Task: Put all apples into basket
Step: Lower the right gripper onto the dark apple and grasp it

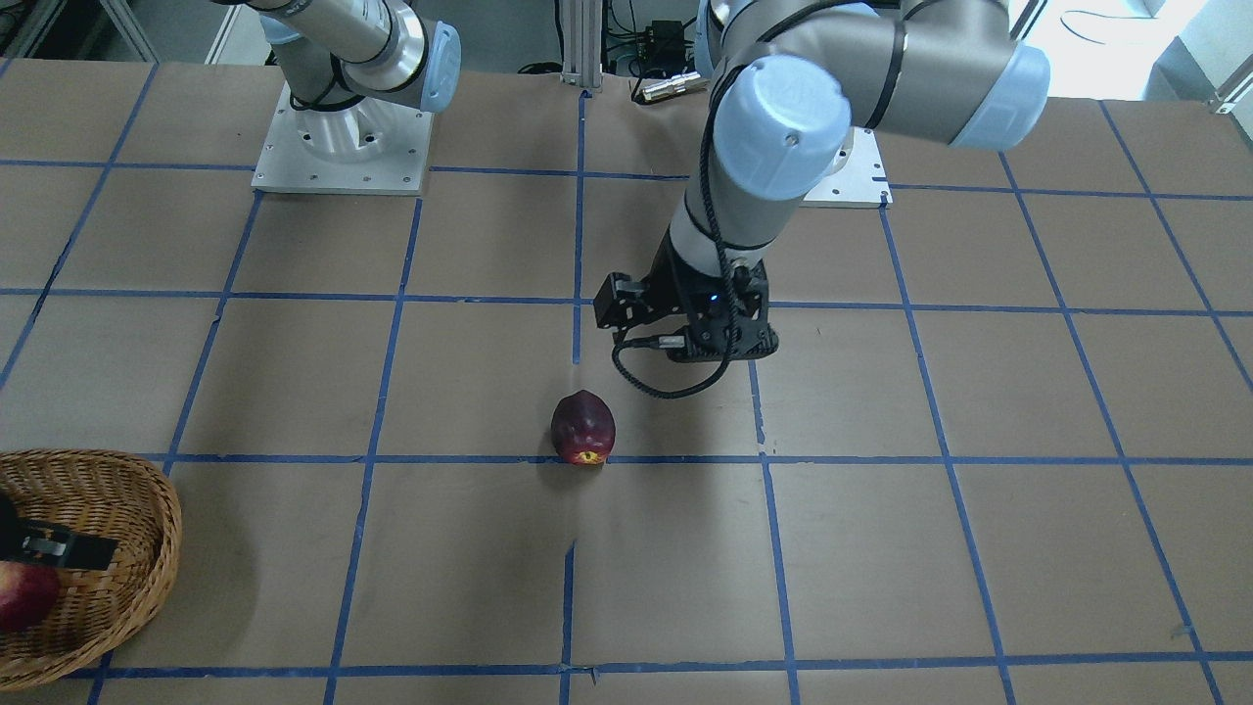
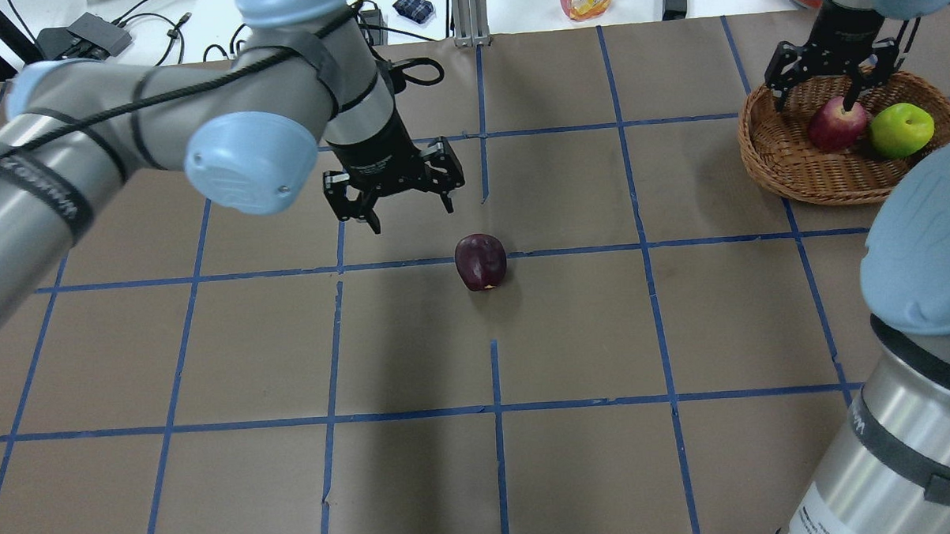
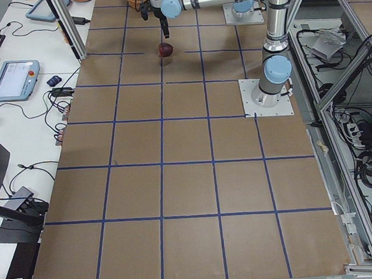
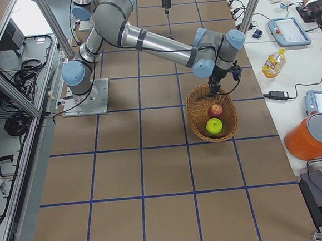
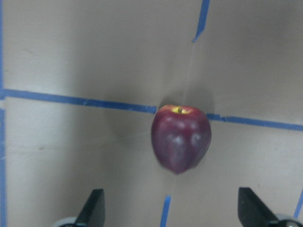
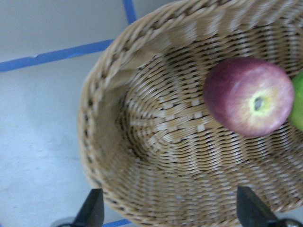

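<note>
Overhead exterior: left gripper [image 2: 412, 216] spread, empty; maroon apple [image 2: 480, 261] just below and beyond it. Approach step, last fruit. Right gripper [image 2: 821, 97] released above basket [image 2: 755, 154] holding red apple [image 2: 836, 124], green apple [image 2: 902, 129]. Next, likely: centre, descend, clamp.

Dark apple [image 2: 480, 261]: maroon-purple, yellow at the stem end
Red apple [image 6: 248, 97]: red-pink, yellowish round the stem
Green apple [image 2: 902, 129]: bright lime
Basket [image 2: 792, 173]: tan-brown weave
Table [image 2: 572, 335]: brown, blue tape grid
Left gripper [image 2: 411, 214]: black
Right gripper [image 2: 818, 103]: black
Arms [image 2: 123, 145]: silver-grey, pale blue caps
</note>
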Controlling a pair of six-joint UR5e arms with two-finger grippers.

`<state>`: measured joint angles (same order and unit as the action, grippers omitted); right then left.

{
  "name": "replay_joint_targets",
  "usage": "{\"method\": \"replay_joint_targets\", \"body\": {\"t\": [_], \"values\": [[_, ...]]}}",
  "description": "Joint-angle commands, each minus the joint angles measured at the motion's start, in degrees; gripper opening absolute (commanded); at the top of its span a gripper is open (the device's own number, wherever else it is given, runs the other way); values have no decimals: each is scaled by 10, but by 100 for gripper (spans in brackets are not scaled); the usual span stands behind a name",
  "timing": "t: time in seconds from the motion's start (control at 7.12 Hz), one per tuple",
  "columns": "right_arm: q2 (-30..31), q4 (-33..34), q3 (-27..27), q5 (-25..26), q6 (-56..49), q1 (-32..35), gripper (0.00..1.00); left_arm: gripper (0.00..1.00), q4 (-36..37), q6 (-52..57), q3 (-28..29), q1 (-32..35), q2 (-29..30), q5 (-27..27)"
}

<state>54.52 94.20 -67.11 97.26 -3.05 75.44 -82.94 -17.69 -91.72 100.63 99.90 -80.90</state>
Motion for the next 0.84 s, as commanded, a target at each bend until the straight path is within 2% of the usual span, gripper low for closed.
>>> {"method": "replay_joint_targets", "body": {"t": [0.0, 0.14, 0.28, 0.42, 0.7], "values": [[41, -51, -9, -1, 92, 115, 100, 100, -99, 98, -7, -61, -100, -12], [49, -53, -9, -7, 151, 174, 100, 100, -88, 160, -11, -80, -122, -15], [49, -55, -13, -54, 174, 210, 100, 100, -46, 175, -7, -83, -128, -21], [50, -54, -13, -92, 184, 252, 100, 100, -47, 176, -11, -83, -131, -60], [40, -46, -29, -94, 213, 323, 99, 100, -76, 186, -10, -84, -133, -76]]}}
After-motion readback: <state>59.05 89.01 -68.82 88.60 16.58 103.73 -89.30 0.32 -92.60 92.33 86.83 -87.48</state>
